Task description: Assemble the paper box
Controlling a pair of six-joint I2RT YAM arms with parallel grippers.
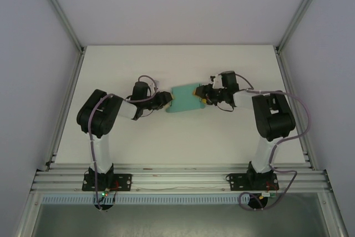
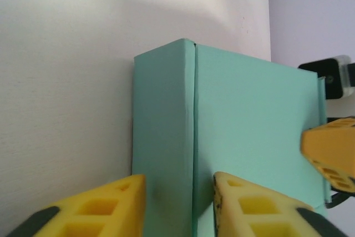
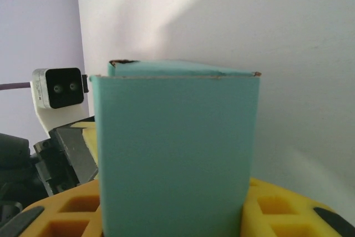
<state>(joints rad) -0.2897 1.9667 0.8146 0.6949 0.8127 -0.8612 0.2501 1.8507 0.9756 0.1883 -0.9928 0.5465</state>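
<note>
Paper box (image 1: 186,99): teal-green thin card, folded up to a small flat rectangular box w/ square corners. It is mid-table (image 1: 166,137), slightly far of centre, long axis running left-right between the two hands. Cannot tell whether it rests on the table or is lifted clear. Surface is matte and smooth, no print. Left wrist view shows a narrow side panel meeting the broad face at a straight seam, one edge standing slightly proud. Right wrist view shows a raw cut edge along the top w/ a second card layer just behind it, so a flap there looks not fully seated. Handling (judgement): very light and hollow, stiff only along creases and corners; broad faces will dent or bow under a hard pinch, and smooth card may slip on a loose one. Best hold is across the short ends near the corners w/ moderate force, keeping off open flap edges. Right hand (image 1: 204,99) is at the box's right end: its yellow honeycomb-moulded fingers (image 3: 288,209) sit on both sides of the box w/ no gap visible, so I read it as closed on the box. Left hand (image 1: 168,101) is at the left end: its yellow fingers (image 2: 105,209) straddle the side panel and seam, but contact is unclear, so cannot tell if it grips. Table is white, plain and flat.
</note>
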